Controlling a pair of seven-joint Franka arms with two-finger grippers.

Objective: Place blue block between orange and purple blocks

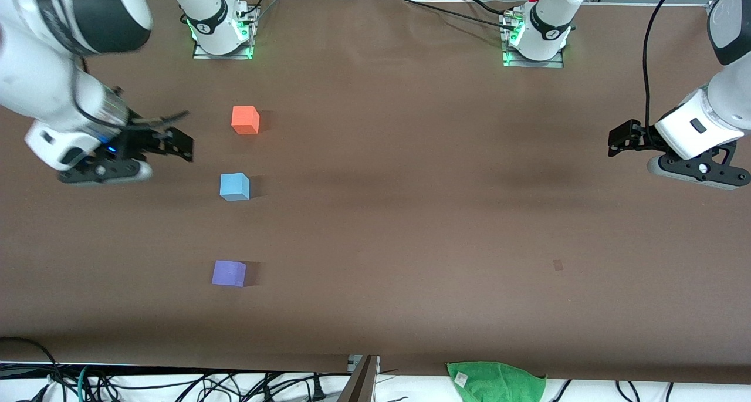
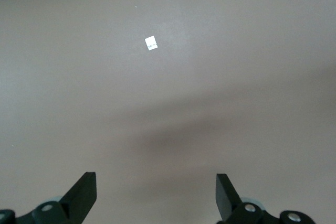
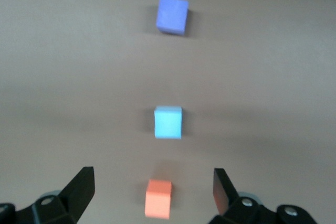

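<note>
Three cubes stand in a line on the brown table. The orange block (image 1: 245, 120) is farthest from the front camera, the purple block (image 1: 229, 273) is nearest, and the blue block (image 1: 234, 186) rests between them, apart from both. My right gripper (image 1: 174, 142) hangs open and empty over the table beside the orange and blue blocks, toward the right arm's end. The right wrist view shows the orange block (image 3: 158, 205), the blue block (image 3: 168, 122) and the purple block (image 3: 172, 15), with the right gripper (image 3: 153, 177) open. My left gripper (image 1: 622, 139) waits open at the left arm's end, empty (image 2: 156, 179).
A green cloth (image 1: 496, 381) lies at the table's edge nearest the front camera. Cables run below that edge. A small pale tag (image 2: 151, 43) lies on the bare table under the left gripper. Both arm bases (image 1: 223, 29) stand along the edge farthest from the camera.
</note>
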